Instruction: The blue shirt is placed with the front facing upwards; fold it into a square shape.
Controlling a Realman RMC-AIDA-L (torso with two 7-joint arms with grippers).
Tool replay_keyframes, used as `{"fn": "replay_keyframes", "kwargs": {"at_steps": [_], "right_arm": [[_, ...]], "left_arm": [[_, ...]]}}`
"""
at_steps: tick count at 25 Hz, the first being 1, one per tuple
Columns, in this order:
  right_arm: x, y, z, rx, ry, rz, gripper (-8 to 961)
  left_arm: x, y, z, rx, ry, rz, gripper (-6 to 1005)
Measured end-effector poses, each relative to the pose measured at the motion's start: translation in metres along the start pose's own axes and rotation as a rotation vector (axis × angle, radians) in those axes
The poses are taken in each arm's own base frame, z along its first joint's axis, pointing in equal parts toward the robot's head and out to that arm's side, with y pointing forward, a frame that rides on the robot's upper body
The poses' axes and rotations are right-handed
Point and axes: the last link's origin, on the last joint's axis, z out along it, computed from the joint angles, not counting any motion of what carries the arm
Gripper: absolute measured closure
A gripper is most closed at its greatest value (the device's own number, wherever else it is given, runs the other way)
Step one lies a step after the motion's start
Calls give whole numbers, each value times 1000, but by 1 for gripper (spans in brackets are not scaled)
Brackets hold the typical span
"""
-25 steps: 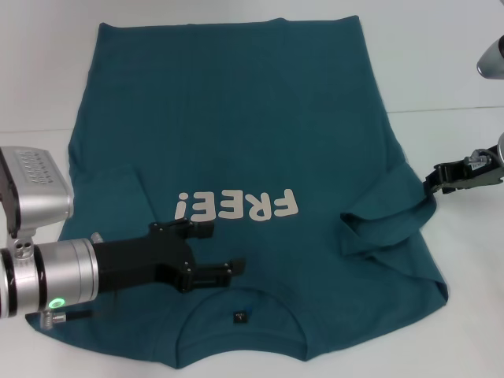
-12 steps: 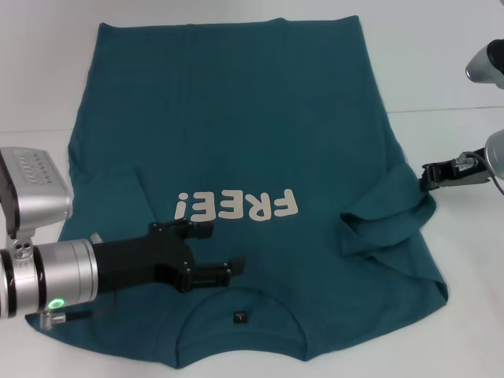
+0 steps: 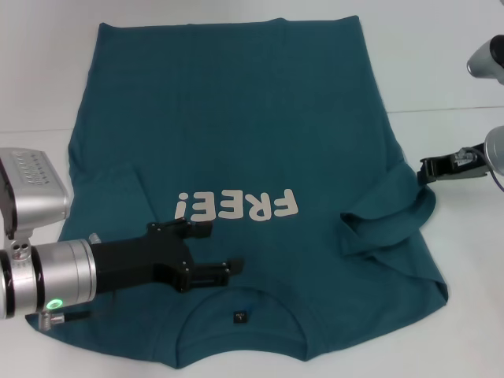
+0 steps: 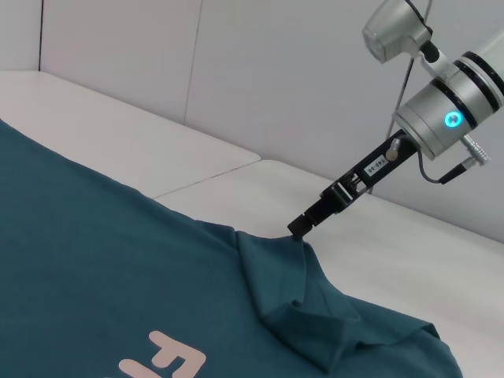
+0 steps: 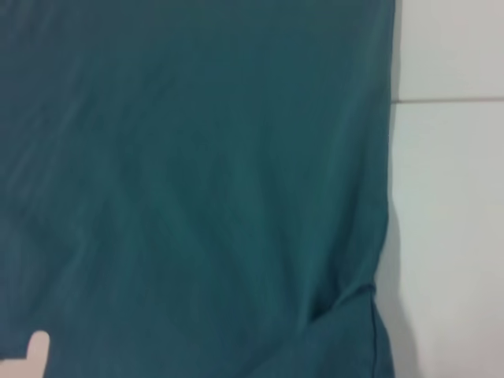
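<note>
White counter (image 3: pixel 465 260) lay under everything you had before you, and the blue shirt (image 3: pixel 236 142) was spread front up across it, collar toward six o'clock. Your left tool (image 3: pixel 211 248) hovered over the chest at seven o'clock, fingers apart. Your right tool (image 3: pixel 428 169) touched the rumpled sleeve at three o'clock and gripped it.
</note>
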Motion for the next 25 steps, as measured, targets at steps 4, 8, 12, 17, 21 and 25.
{"fn": "replay_keyframes", "kwargs": {"at_steps": [4, 8, 12, 17, 21, 25], "right_arm": [[-7, 2, -5, -19, -35, 14, 947], [-12, 5, -8, -41, -57, 28, 951], [-15, 7, -8, -60, -86, 42, 950], [-22, 10, -8, -57, -116, 42, 944], [-27, 18, -7, -77, -133, 46, 939], [-31, 23, -6, -95, -156, 62, 935]], "left_arm": [[0, 0, 0, 0, 2, -1, 112], [-1, 0, -1, 2, 1, -5, 111], [-1, 1, -2, 0, 2, -3, 111], [-1, 1, -3, 2, 11, 0, 111], [1, 2, -4, -5, 22, 2, 111], [1, 4, -6, -11, 49, 10, 111]]}}
